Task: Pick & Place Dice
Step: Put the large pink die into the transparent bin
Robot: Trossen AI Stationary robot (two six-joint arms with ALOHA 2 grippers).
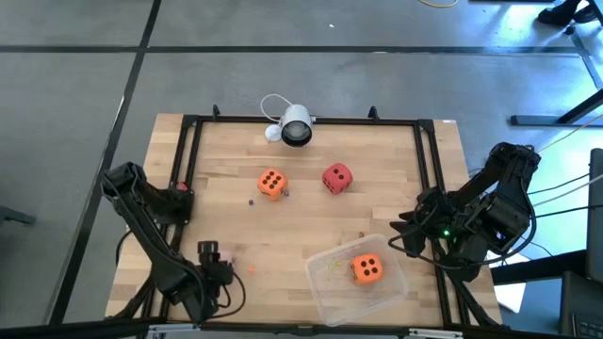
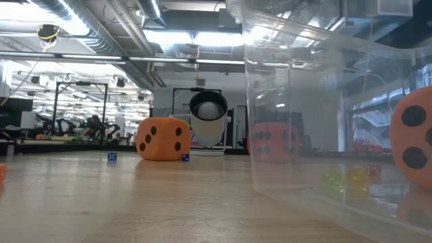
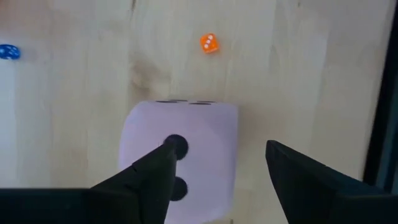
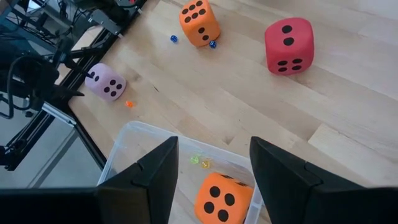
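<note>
Left gripper [image 3: 217,180] is spread wide over the pale pink die [image 3: 180,158], fingers above it without visibly pinching; right gripper [image 4: 214,168] hangs released and empty above the clear tub [image 4: 127,140], an orange die [image 4: 224,198] in the tub just below it, the other orange die [image 4: 200,22] and the red die [image 4: 289,45] well ahead of it. The dice look like light, squashy foam, likely grippy, so take opposite flat faces mid-height. The high view hides the pink die under the left arm, both wrist views show it, and the low view misses it.
</note>
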